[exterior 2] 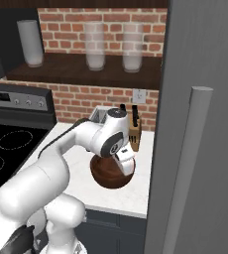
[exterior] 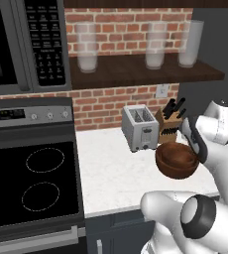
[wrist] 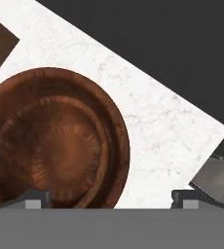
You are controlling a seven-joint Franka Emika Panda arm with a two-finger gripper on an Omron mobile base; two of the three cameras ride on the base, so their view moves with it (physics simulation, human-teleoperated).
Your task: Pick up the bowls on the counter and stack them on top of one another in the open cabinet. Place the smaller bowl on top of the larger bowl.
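On the white counter (wrist: pixel 158 121) stands the larger bowl (wrist: pixel 116 131), a dark reddish-brown wooden one, with the smaller bowl (wrist: pixel 60 146) nested inside it. The same stack shows near the counter's right end as a bowl (exterior: pixel 177 163) (exterior 2: pixel 111 176). My gripper (wrist: pixel 109 197) hangs just above it and is open. One fingertip (wrist: pixel 33 198) is over the bowls and the other fingertip (wrist: pixel 184 198) is over bare counter, so the bowls' near rim lies between them without being touched. The open cabinet (exterior: pixel 136 74) (exterior 2: pixel 76 74) is above, a dark shelf with a brick back.
Three tall glasses (exterior: pixel 87 47) (exterior: pixel 155 44) (exterior: pixel 190 43) stand on the shelf. A toaster (exterior: pixel 140 126) and a knife block (exterior: pixel 170 121) are behind the bowls. The black stovetop (exterior: pixel 31 183) and the microwave (exterior: pixel 17 44) are to the left, and a tall grey panel (exterior 2: pixel 205 124) is to the right.
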